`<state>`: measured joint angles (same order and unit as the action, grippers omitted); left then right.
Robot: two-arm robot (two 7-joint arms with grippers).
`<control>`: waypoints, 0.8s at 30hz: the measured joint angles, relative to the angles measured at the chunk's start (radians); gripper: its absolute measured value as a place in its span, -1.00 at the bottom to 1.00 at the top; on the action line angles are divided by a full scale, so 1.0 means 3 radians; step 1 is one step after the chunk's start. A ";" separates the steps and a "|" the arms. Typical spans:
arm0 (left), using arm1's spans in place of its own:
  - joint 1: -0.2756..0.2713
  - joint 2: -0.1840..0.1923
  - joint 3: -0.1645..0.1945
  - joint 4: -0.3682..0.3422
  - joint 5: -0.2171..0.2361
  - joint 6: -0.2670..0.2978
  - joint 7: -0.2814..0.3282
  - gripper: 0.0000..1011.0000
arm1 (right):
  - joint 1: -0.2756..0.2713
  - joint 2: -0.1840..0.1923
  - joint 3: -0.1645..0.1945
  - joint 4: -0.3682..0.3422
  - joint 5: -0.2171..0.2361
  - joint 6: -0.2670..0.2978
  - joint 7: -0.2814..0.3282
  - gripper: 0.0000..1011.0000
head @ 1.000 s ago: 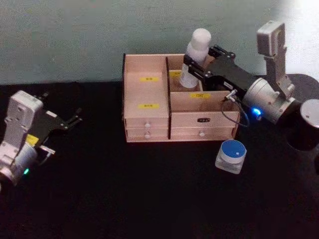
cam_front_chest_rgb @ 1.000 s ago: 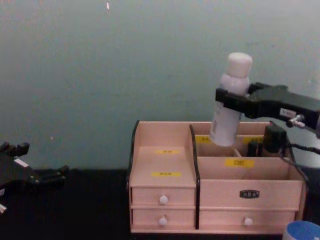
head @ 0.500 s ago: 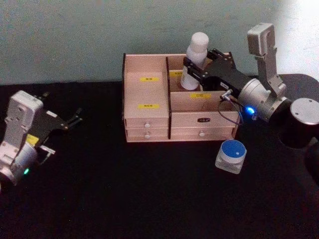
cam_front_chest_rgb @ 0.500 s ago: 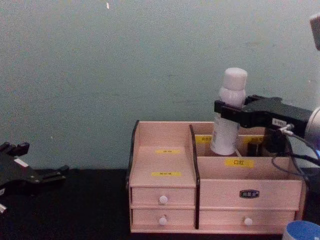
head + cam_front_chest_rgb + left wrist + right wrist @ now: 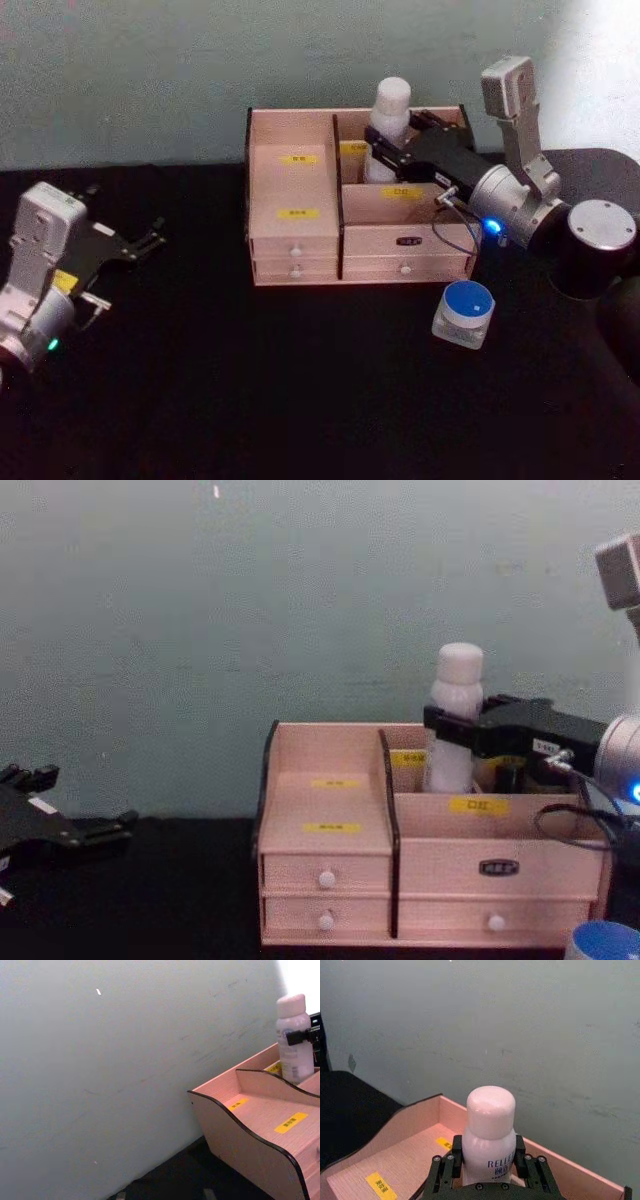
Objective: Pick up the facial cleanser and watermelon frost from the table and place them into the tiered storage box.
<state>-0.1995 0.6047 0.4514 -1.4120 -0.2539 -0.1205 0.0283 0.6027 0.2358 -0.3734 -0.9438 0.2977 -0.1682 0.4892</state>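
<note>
**Box's right rear blocked, left side open**

The right gripper and its arm are reaching across the right rear of the tiered storage box. It is gripping the facial cleanser down in the back compartment, blocking the way in from above. The left stepped compartments are lying open overhead. The watermelon frost is sitting before the box's right corner with bare table around it. The left gripper is resting well apart, far left.

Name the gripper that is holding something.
The right gripper, shut on the cleanser in the box's rear compartment; the left gripper sits open and empty, far left.
</note>
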 joint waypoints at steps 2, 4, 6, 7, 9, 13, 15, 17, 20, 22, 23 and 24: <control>0.0000 0.0000 0.0000 0.0000 0.0000 0.0000 0.0000 0.98 | 0.0016 -0.0014 0.0002 0.0049 -0.0009 0.0001 0.0012 0.17; 0.0000 0.0000 0.0000 0.0000 0.0000 0.0000 0.0000 0.98 | 0.0024 -0.0023 0.0003 0.0070 -0.0014 0.0005 0.0018 0.17; 0.0000 0.0000 0.0000 0.0000 0.0000 0.0000 0.0000 0.98 | 0.0031 -0.0033 0.0005 0.0092 -0.0022 0.0022 0.0027 0.17; 0.0000 0.0000 0.0000 0.0000 0.0000 0.0000 0.0000 0.98 | 0.0032 -0.0035 0.0006 0.0099 -0.0024 0.0027 0.0029 0.17; 0.0000 0.0000 0.0000 0.0000 0.0000 0.0000 0.0000 0.98 | 0.0034 -0.0038 0.0007 0.0111 -0.0032 0.0046 0.0034 0.17; 0.0000 0.0000 0.0000 0.0000 0.0000 0.0000 0.0000 0.98 | 0.0039 -0.0042 0.0007 0.0122 -0.0046 0.0075 0.0040 0.17; 0.0000 0.0000 0.0000 0.0000 0.0000 0.0000 0.0000 0.98 | 0.0039 -0.0043 0.0007 0.0125 -0.0056 0.0088 0.0040 0.17; 0.0000 0.0000 0.0000 0.0000 0.0000 0.0000 0.0000 0.98 | 0.0039 -0.0044 0.0007 0.0125 -0.0058 0.0090 0.0040 0.17; 0.0000 0.0000 0.0000 0.0000 0.0000 0.0000 0.0000 0.98 | 0.0038 -0.0043 0.0007 0.0125 -0.0058 0.0090 0.0040 0.17; 0.0000 0.0000 0.0000 0.0000 0.0000 0.0000 0.0000 0.98 | 0.0039 -0.0043 0.0007 0.0124 -0.0058 0.0090 0.0040 0.17; 0.0000 0.0000 0.0000 0.0000 0.0000 0.0000 0.0000 0.98 | 0.0039 -0.0043 0.0007 0.0124 -0.0057 0.0090 0.0040 0.17; 0.0000 0.0000 0.0000 0.0000 0.0000 0.0000 0.0000 0.98 | 0.0038 -0.0043 0.0006 0.0124 -0.0057 0.0090 0.0040 0.17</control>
<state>-0.1995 0.6047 0.4514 -1.4120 -0.2539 -0.1205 0.0282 0.6143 0.2230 -0.3715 -0.9066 0.2805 -0.1411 0.5011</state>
